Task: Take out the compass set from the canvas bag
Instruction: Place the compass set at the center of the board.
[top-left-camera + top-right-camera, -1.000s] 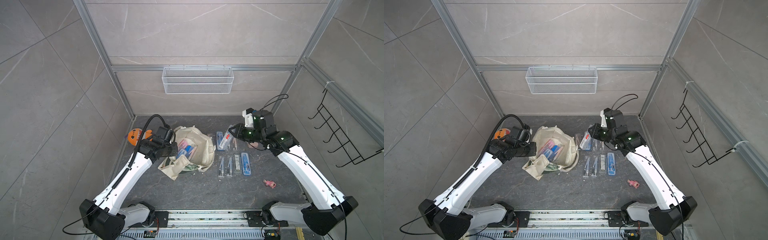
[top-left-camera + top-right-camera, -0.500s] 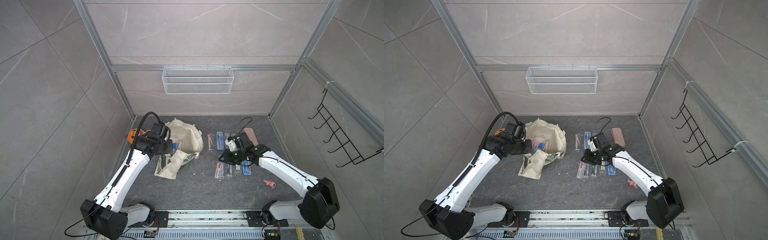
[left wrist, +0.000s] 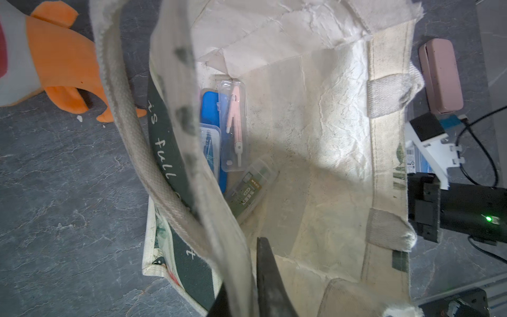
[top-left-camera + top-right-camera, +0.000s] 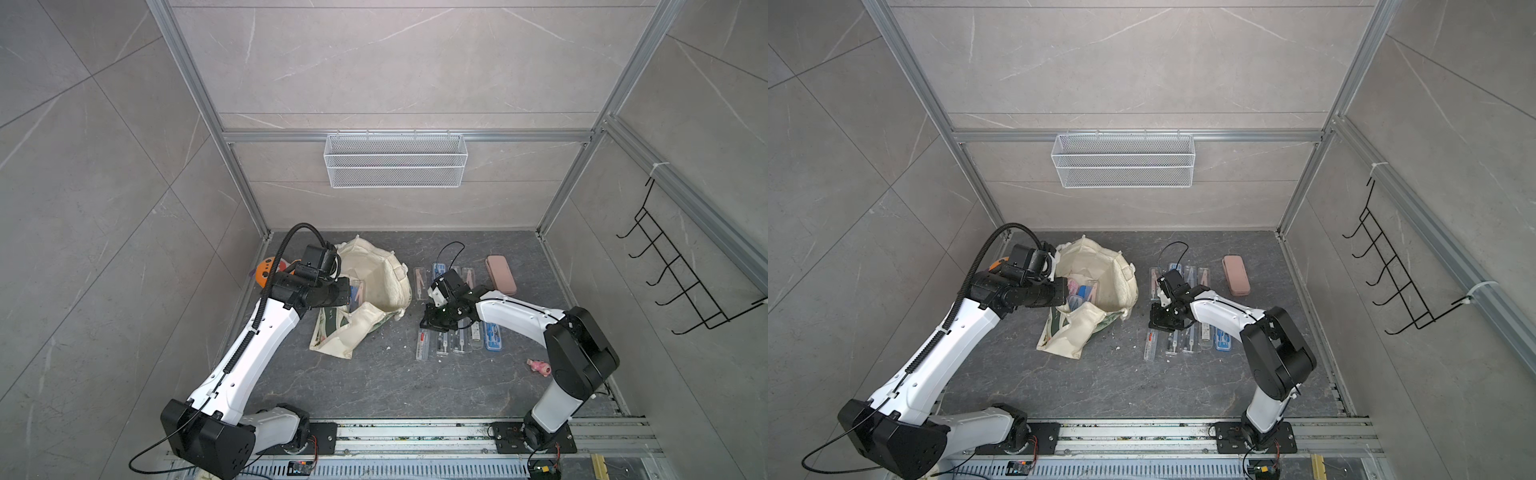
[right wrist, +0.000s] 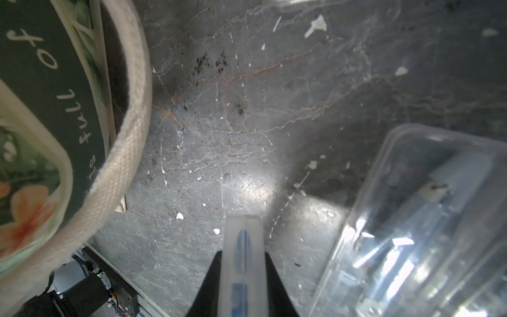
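Two arms work at either side of the canvas bag (image 4: 378, 274), which lies slumped on the dark floor with its mouth gaping. Left of the bag sits an orange plush toy (image 4: 264, 270). The left gripper (image 3: 242, 277) is at the bag's left rim, and its fingers (image 3: 267, 274) are clenched tight on the cream cloth edge.

Inside the bag, the left wrist view shows a pink compass case (image 3: 233, 129) with a blue case (image 3: 210, 107) touching it and a green-labelled case (image 3: 251, 192) close by.

Just right of the bag the right gripper (image 5: 242, 255) hangs low over the floor. Its fingers (image 5: 274, 274) stand narrowly parted, grasping a slim clear compass set (image 5: 242, 233) edge-on, with blue showing inside. Whether that set touches the floor I cannot tell.

Further right of the bag, clear cases (image 4: 453, 345) lie in rows on the floor. A small pink figure (image 4: 500, 280) lies farthest from the bag.
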You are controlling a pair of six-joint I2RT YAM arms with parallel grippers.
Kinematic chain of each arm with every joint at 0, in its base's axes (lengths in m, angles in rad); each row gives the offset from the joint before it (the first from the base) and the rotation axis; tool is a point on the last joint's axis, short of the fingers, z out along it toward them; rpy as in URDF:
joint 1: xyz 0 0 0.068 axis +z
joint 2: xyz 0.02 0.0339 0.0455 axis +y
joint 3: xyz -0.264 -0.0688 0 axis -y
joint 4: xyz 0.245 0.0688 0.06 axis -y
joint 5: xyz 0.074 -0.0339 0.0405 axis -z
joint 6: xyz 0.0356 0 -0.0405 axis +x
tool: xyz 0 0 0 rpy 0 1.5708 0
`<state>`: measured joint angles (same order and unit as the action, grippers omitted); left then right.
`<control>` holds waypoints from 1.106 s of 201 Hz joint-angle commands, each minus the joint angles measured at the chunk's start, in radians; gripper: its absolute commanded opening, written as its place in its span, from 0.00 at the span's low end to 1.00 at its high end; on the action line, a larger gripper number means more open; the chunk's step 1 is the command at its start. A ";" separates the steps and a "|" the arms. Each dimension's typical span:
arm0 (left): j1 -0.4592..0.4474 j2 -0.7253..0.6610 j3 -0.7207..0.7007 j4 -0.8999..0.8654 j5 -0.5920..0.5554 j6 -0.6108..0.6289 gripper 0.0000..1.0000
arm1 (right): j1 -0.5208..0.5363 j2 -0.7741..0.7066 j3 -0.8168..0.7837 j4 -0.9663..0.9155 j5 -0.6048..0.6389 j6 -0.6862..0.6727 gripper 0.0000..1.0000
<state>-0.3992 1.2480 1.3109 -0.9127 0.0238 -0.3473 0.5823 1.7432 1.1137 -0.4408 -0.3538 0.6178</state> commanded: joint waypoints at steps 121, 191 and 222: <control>-0.002 -0.075 0.004 0.116 0.200 0.089 0.00 | -0.065 -0.175 0.047 -0.086 0.132 0.004 0.54; -0.003 -0.030 0.036 0.143 0.209 0.113 0.00 | 0.081 -0.332 0.156 -0.097 0.134 0.046 0.53; -0.004 0.000 0.068 0.149 0.189 0.124 0.00 | 0.225 -0.234 0.209 -0.077 0.121 0.043 0.49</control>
<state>-0.3996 1.2388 1.3052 -0.8623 0.1944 -0.2657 0.7258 1.4326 1.2953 -0.5152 -0.2192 0.6559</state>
